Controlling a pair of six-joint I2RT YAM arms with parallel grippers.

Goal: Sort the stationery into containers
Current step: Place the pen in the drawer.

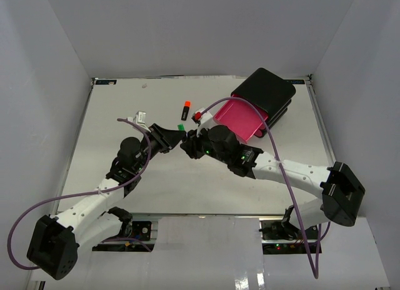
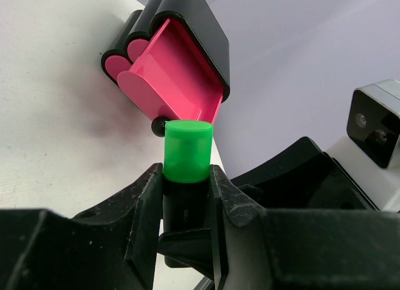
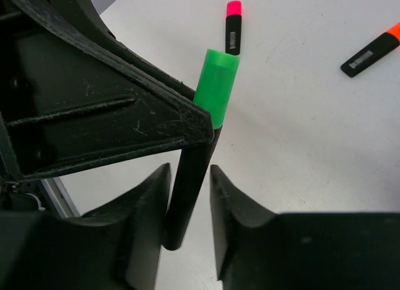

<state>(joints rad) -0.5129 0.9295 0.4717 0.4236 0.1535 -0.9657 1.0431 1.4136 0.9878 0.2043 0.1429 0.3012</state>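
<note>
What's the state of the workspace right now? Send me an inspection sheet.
Surface: white table, no spills seen.
Job's things: green-capped highlighter held between both arms; orange-capped highlighter and pink-capped highlighter lie loose on the table; black drawer box far right, one pink drawer pulled open.
Clutter: nothing seen.
Grippers: left claw shut on the green-capped highlighter's black body; right claw straddles the same body, contact unclear.
Cables: purple cable from the right arm arcs over the open drawer; second purple cable loops off the left arm.
Surroundings: white walls on three sides.
</note>
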